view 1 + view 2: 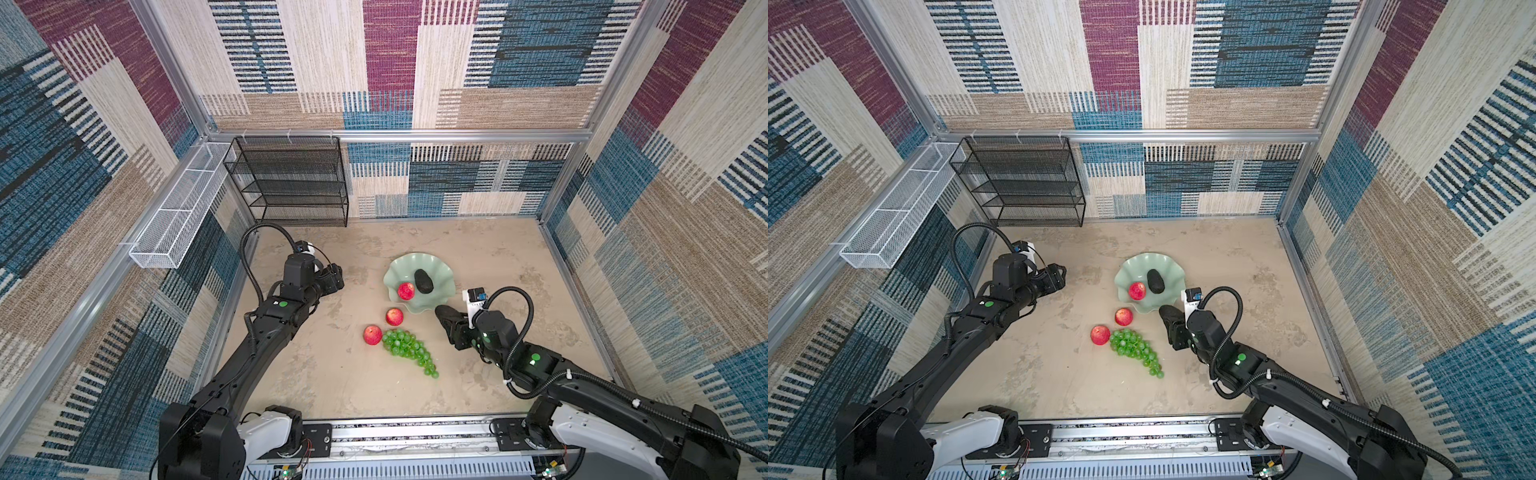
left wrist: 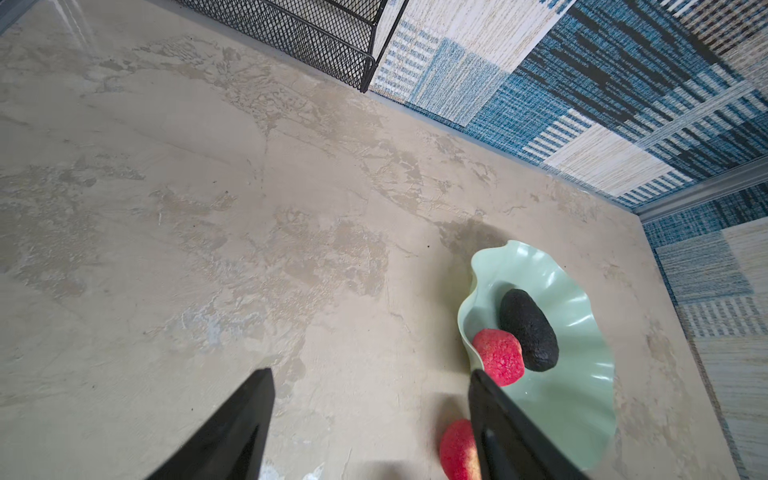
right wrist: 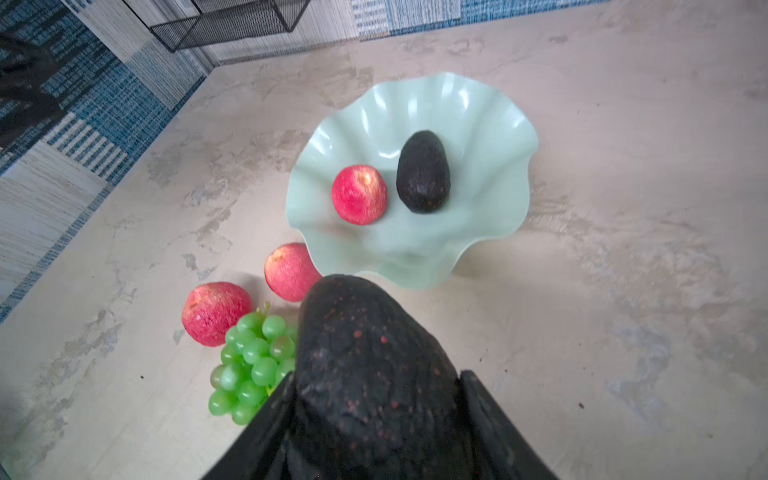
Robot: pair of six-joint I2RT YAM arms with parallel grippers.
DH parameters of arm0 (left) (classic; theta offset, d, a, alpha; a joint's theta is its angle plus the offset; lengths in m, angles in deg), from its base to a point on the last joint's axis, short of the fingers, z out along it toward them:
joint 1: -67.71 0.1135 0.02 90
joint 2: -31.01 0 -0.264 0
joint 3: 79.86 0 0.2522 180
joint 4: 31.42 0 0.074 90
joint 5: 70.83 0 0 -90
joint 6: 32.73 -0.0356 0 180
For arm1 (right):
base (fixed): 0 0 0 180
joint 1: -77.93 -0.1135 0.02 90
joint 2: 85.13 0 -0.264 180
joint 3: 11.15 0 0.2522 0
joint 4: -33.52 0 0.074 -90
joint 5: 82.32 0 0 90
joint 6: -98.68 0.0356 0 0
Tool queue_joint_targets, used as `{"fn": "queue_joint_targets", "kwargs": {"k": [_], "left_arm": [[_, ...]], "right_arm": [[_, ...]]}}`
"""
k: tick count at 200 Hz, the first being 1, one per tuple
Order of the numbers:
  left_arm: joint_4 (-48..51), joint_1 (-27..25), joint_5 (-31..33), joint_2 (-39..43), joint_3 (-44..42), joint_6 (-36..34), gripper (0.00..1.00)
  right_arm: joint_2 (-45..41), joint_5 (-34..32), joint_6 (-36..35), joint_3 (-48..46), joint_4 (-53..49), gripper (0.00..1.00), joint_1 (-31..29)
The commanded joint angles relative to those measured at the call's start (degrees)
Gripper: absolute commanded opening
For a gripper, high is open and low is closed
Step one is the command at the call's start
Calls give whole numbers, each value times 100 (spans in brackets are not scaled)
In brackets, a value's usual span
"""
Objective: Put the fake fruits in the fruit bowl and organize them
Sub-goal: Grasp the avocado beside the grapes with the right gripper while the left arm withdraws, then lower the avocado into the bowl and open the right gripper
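Bench [image 1: 478, 257], beige mottled stone-look surface, carries everything. Shallow mint-green glossy bowl with wavy rim [image 1: 440, 270] holds 1 blackish bumpy oval avocado [image 1: 424, 281] beside 1 red-pink apple [image 1: 406, 291]. Left end effector [image 2: 370, 374] about three-quarters open, empty, well apart. Long bunch of translucent green grapes [image 1: 409, 351] on bench: probably floppy, slick; take near thick stem end. Right end effector [image 3: 378, 380] clamped on 2nd avocado [image 3: 365, 332] by bowl's near rim; seems light, stiff, rough-skinned. Apple nearer bowl [image 1: 394, 316], apple beside grapes [image 1: 372, 335], both on bench: likely roll; pinch across middle.
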Motion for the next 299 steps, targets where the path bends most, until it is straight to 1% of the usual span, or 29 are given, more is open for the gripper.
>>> {"fn": "queue_joint_targets", "kwargs": {"k": [1,29,43,58,86,120,145,160,183,199,242,272,299], "left_arm": [[68,19,-165,61,-66,139,77],[229,31,-267,291,-270,219,77],[157,31,-592,421,-433,356,77],[203,32,-971,508,-550,456,76],[684,36,-1420,585,-706,443,76],[616,23,-1969,837,-1193,629,75],[725,14,-2048,940,-1360,681,75],[801,-3,-2051,984,-1418,698,74],[763,-70,-2020,1084,-1506,831,74],[746,-212,-1971,1083,-1530,869,74],[621,-830,-1576,862,-1592,1068,74],[504,-1200,-1348,606,-1533,1089,74],[445,-1514,-1030,213,-1433,1019,74]], "right_arm": [[644,49,-738,486,485,51,240],[1810,599,-1875,1074,1191,50,384],[2367,714,-2309,1335,1269,50,433],[2830,916,-2562,1503,1362,50,539],[3320,1071,-2748,1519,1660,50,613],[3723,1082,-2856,1520,1893,51,715],[3997,1103,-2802,1684,1881,55,760],[4113,1106,-2784,1783,1816,59,771],[4083,1114,-2744,1777,1841,70,779],[3946,1071,-2684,1773,1838,76,791],[3023,950,-2375,1654,1863,91,872],[2366,1041,-2143,1521,1831,97,903],[2007,1105,-1918,1343,1776,99,911]]}}
